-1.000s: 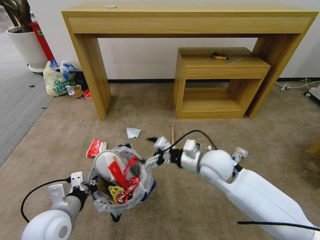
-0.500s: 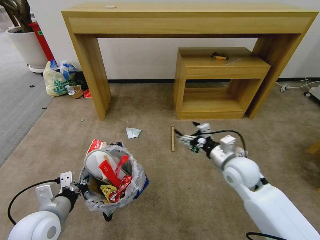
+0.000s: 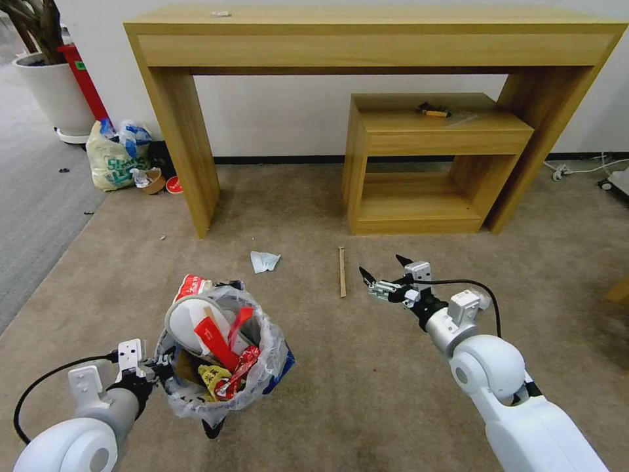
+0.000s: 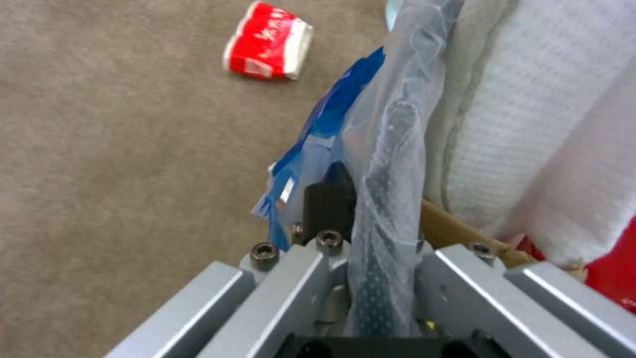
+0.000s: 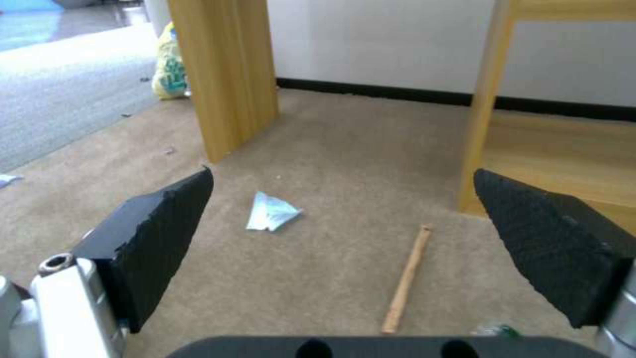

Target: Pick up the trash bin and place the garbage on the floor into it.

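left tool (image 3: 152,371): pinching trash bin (image 3: 223,354) rim, bin near-left above floor (image 3: 367,393) | right tool (image 3: 383,275): spread, just right of wooden stick (image 3: 341,271) | crumpled paper (image 3: 264,261) left of stick

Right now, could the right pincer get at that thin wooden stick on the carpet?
Probably yes: the right pincer hangs open beside the thin wooden stick, with only bare beige carpet between them.
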You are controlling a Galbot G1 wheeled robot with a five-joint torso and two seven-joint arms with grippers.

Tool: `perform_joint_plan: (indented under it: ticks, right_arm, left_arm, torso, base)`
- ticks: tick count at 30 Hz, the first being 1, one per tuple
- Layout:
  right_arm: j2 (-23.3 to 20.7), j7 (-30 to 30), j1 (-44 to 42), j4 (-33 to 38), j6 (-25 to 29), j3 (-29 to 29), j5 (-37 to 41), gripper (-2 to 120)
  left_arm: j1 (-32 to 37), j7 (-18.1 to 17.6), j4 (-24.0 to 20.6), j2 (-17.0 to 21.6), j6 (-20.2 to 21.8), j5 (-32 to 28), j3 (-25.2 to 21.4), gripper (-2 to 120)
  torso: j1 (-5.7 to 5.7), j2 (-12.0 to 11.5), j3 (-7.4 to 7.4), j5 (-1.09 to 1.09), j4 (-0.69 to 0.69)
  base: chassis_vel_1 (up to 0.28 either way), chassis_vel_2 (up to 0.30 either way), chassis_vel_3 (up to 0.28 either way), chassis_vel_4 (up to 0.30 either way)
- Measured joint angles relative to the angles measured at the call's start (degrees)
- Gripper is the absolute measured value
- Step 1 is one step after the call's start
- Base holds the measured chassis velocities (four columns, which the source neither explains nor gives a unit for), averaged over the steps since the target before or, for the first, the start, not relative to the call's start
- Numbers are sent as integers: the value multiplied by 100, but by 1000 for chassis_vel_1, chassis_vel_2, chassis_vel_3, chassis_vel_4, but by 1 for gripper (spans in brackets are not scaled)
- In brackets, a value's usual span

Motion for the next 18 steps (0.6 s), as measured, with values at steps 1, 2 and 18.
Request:
perform_joint_plan:
  ticks: [1, 2, 18]
  right_arm:
    - [0, 0, 0, 0, 0, 0, 0, 100]
    - [29, -27, -28, -4, 15, 6, -39, 100]
    - [111, -211, -168, -19, 65, 1, -218, 100]
  left_arm:
    - [0, 0, 0, 0, 0, 0, 0, 0]
    - [1, 0, 0, -1, 0, 5, 0, 0]
    - [57, 32, 0, -73, 0, 54, -23, 0]
  torso:
    - [0, 0, 0, 0, 0]
    - [0, 0, 1, 0, 1]
    - [0, 0, 0, -1, 0]
  base:
    - [166, 138, -130, -172]
    - [166, 195, -171, -172]
    - [177, 178, -176, -187]
